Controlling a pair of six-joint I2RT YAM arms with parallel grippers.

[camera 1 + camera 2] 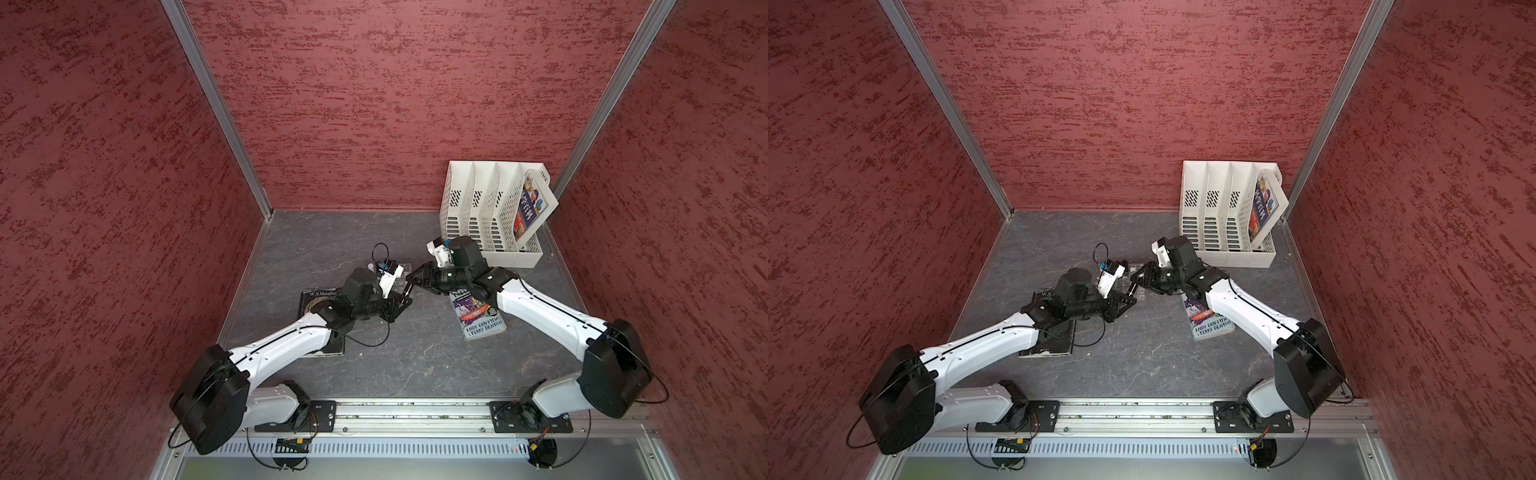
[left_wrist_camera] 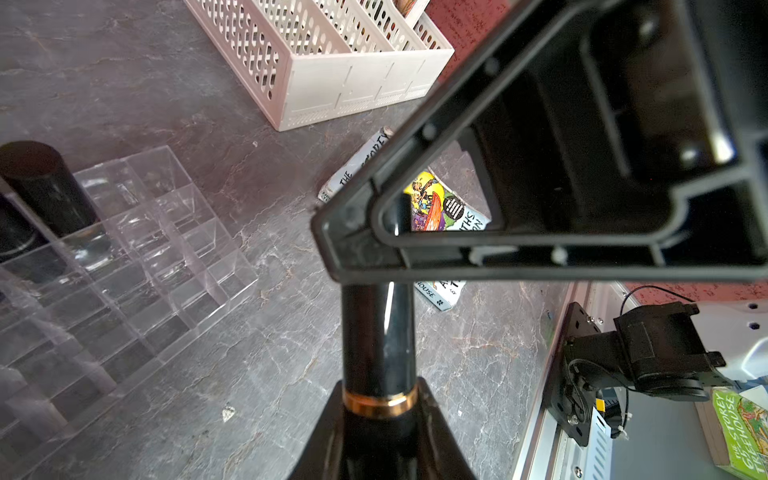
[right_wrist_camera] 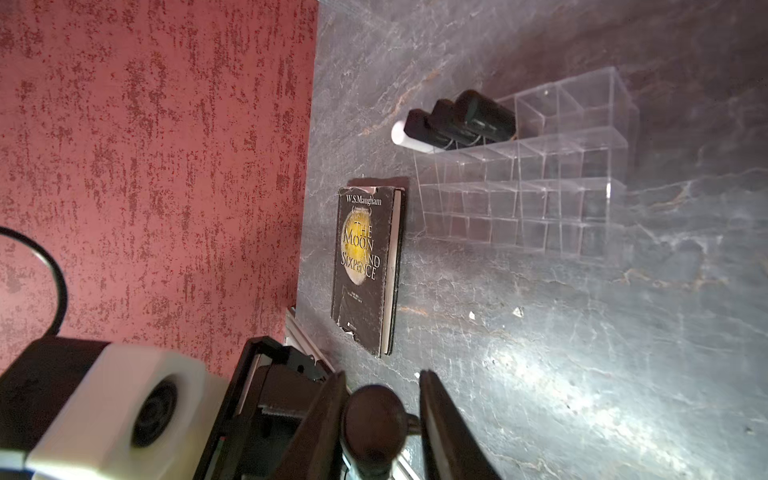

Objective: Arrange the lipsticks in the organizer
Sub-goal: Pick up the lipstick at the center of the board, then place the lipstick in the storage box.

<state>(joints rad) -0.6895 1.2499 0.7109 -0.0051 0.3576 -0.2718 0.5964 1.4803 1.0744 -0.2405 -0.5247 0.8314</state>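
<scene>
A glossy black lipstick with a gold ring is held tilted above the table, and my left gripper is shut on its base. My right gripper faces it, jaws open a little round the tube's far end. One finger touches the tube; a narrow gap shows at the other. In both top views the two grippers meet mid-table. The clear organizer lies just behind them. Three black lipsticks and a white one stand in its end row.
A white perforated file rack with one book in it stands at the back right. A paperback lies under my right forearm. A black book lies under my left arm. Red walls close in three sides.
</scene>
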